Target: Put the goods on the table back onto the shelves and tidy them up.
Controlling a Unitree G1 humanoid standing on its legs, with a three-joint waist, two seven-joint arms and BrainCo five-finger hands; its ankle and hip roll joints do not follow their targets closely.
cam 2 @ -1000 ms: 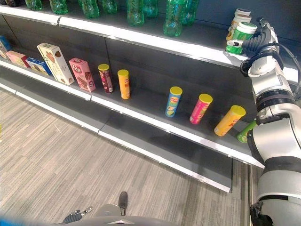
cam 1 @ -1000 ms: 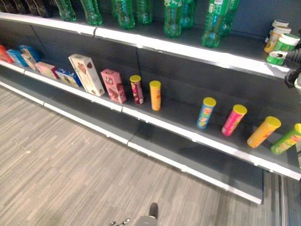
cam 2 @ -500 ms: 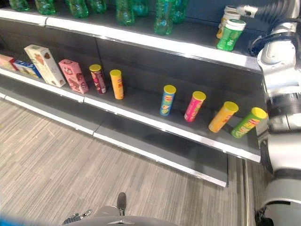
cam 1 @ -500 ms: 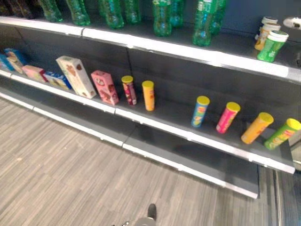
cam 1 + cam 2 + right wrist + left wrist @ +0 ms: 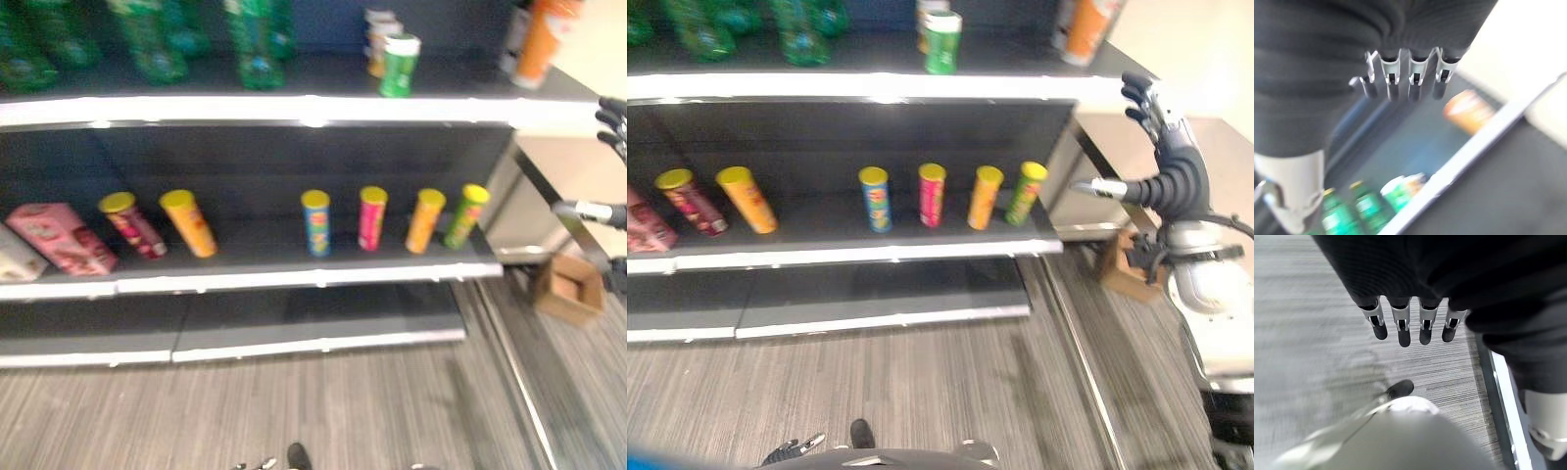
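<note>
Held: nothing — our right hand (image 5: pixel 1161 147) is raised off the shelf's right end with fingers straight and apart, and our left hand (image 5: pixel 1410 328) hangs over the floor, fingers relaxed and empty. Stock on the shelves (image 5: pixel 294 282): green cup (image 5: pixel 398 67) and orange canister (image 5: pixel 539 39) on top, a row of yellow-lidded tubes (image 5: pixel 315 222) on the middle shelf, a cardboard box (image 5: pixel 568 286) on the floor nearby; no table goods are visible to us. Risk, as we judge it: turning with the arm raised could sweep the orange canister off the edge.
</note>
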